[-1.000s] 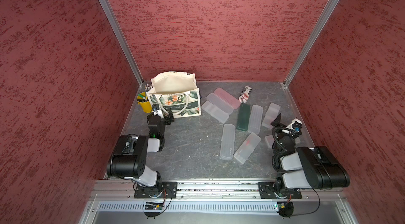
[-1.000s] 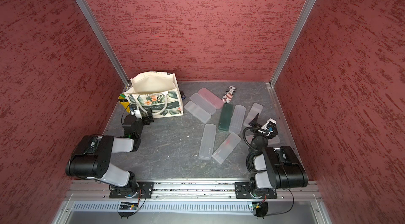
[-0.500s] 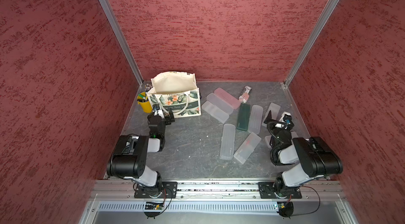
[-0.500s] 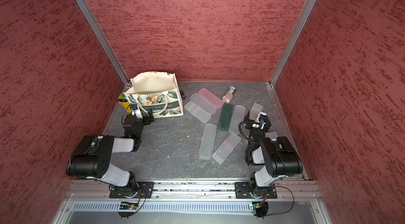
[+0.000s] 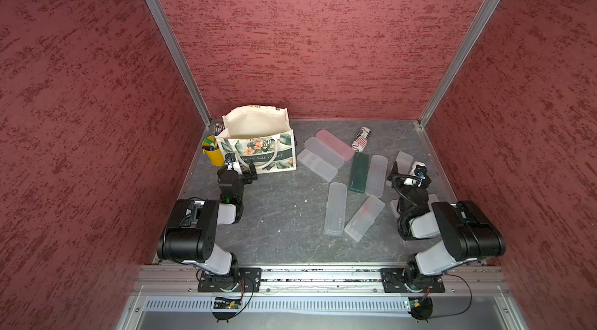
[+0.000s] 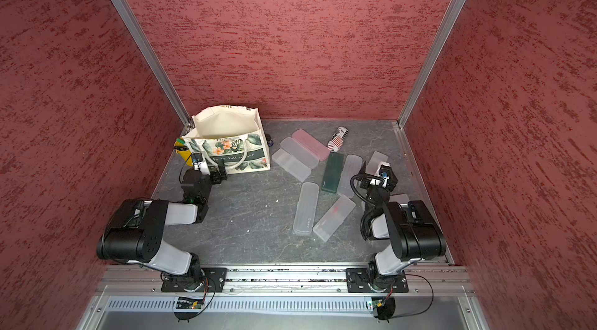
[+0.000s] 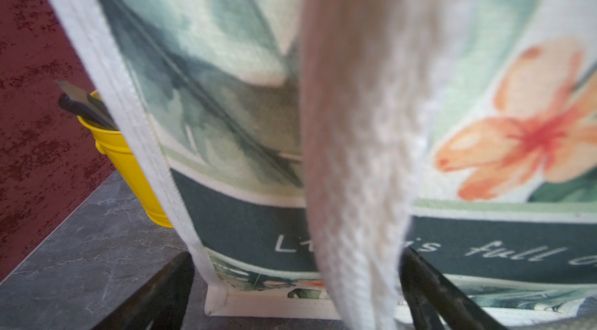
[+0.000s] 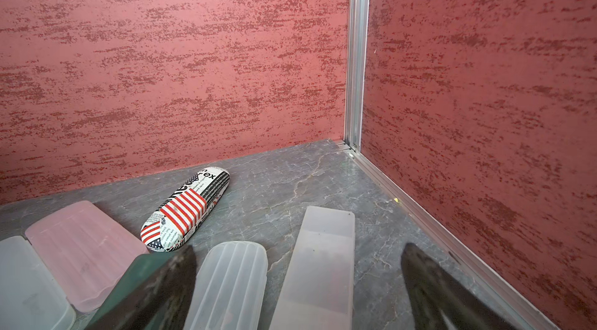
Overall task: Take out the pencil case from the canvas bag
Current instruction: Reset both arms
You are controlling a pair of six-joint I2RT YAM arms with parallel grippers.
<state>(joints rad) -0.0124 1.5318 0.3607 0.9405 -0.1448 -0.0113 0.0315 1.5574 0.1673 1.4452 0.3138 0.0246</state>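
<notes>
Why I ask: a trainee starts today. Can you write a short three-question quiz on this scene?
1. True or false: the canvas bag stands upright, mouth open.
2. The left pincer is: A) open, with the bag's handle between its fingers; B) shut on a case; C) inside the bag.
3. Fill in: the cup beside the bag is ____.
Key: 1 true; 2 A; 3 yellow.
</notes>
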